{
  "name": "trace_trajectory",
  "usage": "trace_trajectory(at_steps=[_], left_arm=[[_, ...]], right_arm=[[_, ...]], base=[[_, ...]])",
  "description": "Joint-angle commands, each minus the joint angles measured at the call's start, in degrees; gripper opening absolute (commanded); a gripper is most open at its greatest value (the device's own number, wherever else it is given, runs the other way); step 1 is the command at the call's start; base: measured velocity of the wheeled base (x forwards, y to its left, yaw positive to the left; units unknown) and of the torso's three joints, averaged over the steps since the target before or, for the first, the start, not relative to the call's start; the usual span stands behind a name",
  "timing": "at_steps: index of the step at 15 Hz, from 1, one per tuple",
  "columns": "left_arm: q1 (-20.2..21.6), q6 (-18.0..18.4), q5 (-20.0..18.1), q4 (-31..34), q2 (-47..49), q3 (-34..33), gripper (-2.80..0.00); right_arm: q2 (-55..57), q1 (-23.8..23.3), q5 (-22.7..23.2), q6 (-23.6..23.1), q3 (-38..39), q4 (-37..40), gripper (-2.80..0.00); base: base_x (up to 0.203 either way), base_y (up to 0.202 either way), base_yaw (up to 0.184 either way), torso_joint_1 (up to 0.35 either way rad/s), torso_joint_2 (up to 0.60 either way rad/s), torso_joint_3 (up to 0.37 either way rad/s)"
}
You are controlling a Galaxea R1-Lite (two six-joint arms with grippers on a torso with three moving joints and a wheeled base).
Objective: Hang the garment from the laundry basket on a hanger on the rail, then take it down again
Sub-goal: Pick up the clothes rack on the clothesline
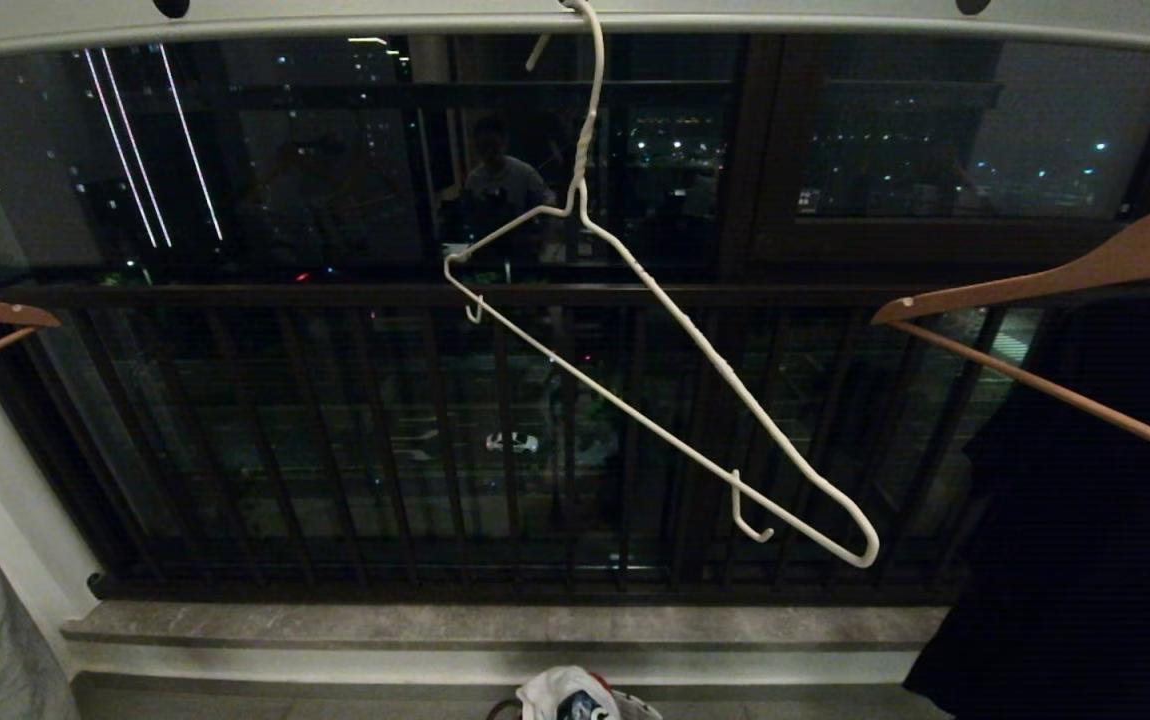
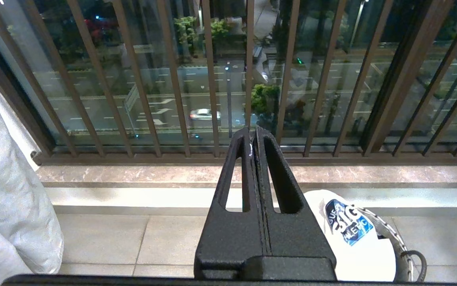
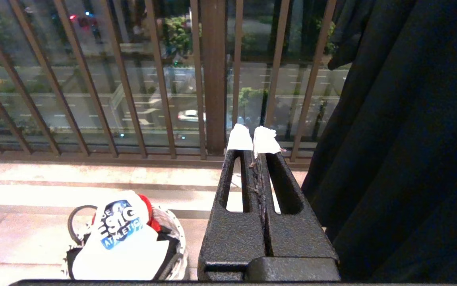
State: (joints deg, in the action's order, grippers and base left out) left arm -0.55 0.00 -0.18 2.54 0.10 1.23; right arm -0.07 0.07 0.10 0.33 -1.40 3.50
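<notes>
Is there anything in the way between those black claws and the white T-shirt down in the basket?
Nothing visible blocks it. Both the left claw and the right claw are shut and empty, hanging above the floor, and the T-shirt lies uncovered on top of the laundry basket. The black garment hangs beside the right claw, off that path.

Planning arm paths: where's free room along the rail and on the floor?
Open both sides of the wire hanger, up to the wooden hangers. Bare tiles between the grey cloth and the basket. Crowded right: black garment.
</notes>
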Motion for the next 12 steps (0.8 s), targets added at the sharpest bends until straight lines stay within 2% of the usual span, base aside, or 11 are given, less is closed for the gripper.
trace_trajectory(at_steps=[1,12], left_arm=[[0.02,0.0,0.01,0.01,0.08,0.0,-2.8],[0.02,0.0,0.01,0.01,0.08,0.0,-2.8]], right_arm=[[0.07,0.01,0.01,0.02,0.0,0.02,-2.8],[0.07,0.01,0.06,-0.05,0.0,0.02,-2.8]], base=[[0.0,0.0,0.0,0.0,0.0,0.0],[0.0,0.0,0.0,0.0,0.0,0.0]])
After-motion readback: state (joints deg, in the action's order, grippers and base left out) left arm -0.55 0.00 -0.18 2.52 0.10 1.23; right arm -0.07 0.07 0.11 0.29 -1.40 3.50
